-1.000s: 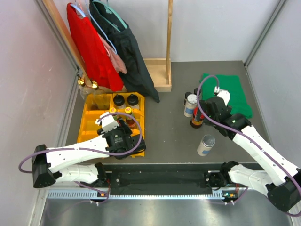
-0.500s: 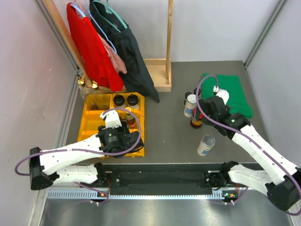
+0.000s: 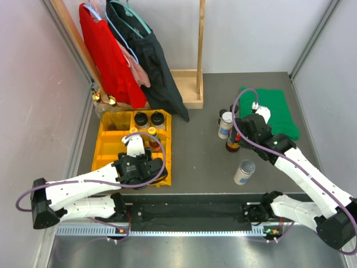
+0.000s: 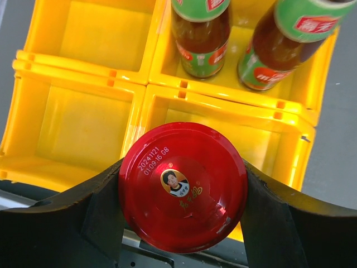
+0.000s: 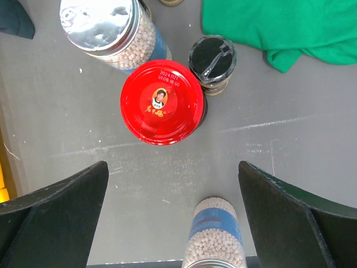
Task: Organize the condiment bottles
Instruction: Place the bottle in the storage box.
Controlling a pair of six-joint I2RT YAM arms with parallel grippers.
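Note:
My left gripper (image 4: 183, 187) is shut on a red-lidded jar (image 4: 183, 186) and holds it over the front right compartment of the yellow tray (image 4: 72, 81). Two dark sauce bottles (image 4: 201, 39) with green labels stand in the compartment behind. In the top view the left gripper (image 3: 146, 170) hides that jar. My right gripper (image 5: 173, 167) is open and empty above the table, just near of a second red-lidded jar (image 5: 162, 103). A black-capped jar (image 5: 212, 57) and a silver-lidded canister (image 5: 106, 22) stand beside that jar. Another canister (image 5: 216, 234) stands between the open fingers, lower down.
The tray (image 3: 106, 153) holds two black-capped jars (image 3: 149, 118) at its back and yellow-capped bottles (image 3: 152, 132). Gold-topped bottles (image 3: 111, 101) stand behind the tray. A green cloth (image 3: 276, 111) lies at the far right. Hanging clothes and a wooden stand (image 3: 189, 84) are at the back.
My left gripper has moved toward the near edge with the red-lidded jar, from mid-tray to the front right compartment. The right arm has barely moved.

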